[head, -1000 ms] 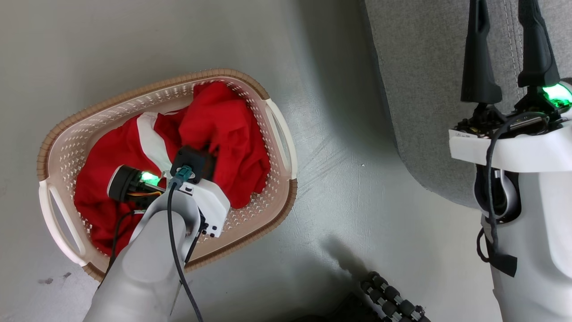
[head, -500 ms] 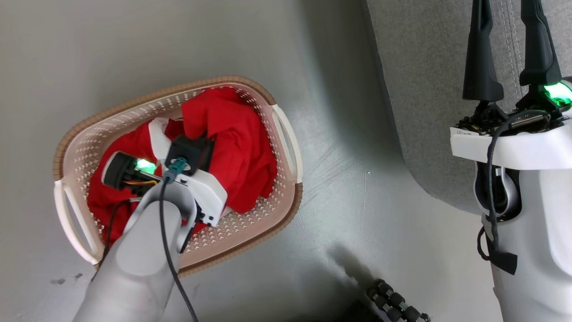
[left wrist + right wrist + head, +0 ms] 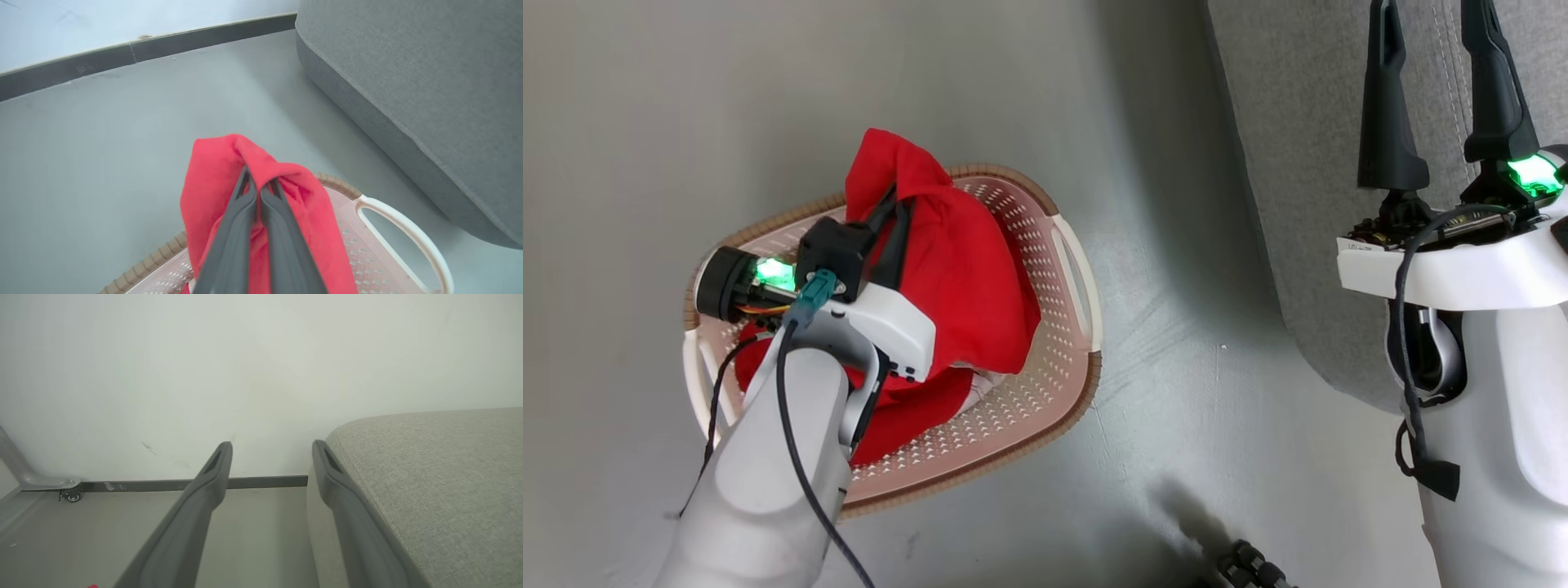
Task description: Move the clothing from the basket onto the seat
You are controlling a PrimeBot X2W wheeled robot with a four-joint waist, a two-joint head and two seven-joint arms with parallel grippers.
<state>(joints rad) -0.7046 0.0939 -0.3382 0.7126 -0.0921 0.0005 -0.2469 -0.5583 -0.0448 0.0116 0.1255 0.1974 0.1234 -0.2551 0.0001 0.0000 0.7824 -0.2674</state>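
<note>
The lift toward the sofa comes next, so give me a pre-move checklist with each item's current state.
1. Left gripper shut on the red garment: ok, pinching a fold.
2. Garment out of the laundry basket: not ok, its lower part hangs inside.
3. Second red garment free of the held one: cannot tell.
4. Right gripper open, holding nothing: ok.
5. Grey sofa to the basket's right, apart from it: ok.

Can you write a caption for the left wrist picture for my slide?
Left end effector shut on red clothing, holding it up over the basket, with the grey seat nearby.
</note>
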